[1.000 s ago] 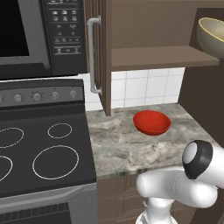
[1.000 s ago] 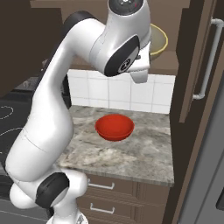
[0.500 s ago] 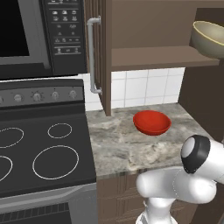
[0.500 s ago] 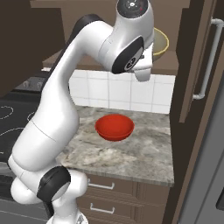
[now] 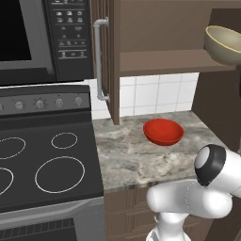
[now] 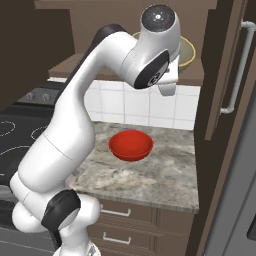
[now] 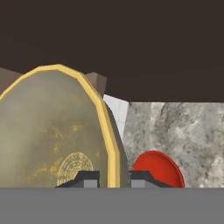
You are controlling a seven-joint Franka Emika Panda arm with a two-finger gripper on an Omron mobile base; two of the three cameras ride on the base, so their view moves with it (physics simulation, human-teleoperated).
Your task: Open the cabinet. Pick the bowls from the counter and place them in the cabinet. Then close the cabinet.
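Observation:
My gripper (image 7: pixel 113 178) is shut on the yellowish rim of the beige bowl (image 7: pixel 52 131), one finger inside and one outside. That bowl (image 5: pixel 223 44) hangs tilted at the right end of the open cabinet's wooden shelf (image 5: pixel 164 61); whether it touches the shelf I cannot tell. In the right base view the beige bowl (image 6: pixel 189 52) is mostly hidden behind my arm. The red bowl (image 5: pixel 163 132) sits upright on the speckled counter (image 5: pixel 127 160), below the cabinet, and shows under the hand as well (image 7: pixel 159 168).
The cabinet's left door (image 5: pixel 107 56) stands open, edge-on, with its silver bar handle (image 5: pixel 99 59); the right door (image 6: pixel 227 75) swings out on the right. A black stovetop (image 5: pixel 42 164) lies left of the counter, a microwave (image 5: pixel 42 33) above it. Drawer fronts (image 6: pixel 125 225) sit below.
The arm has carried the beige bowl a little further in and down towards the cabinet shelf. The red bowl has stayed put.

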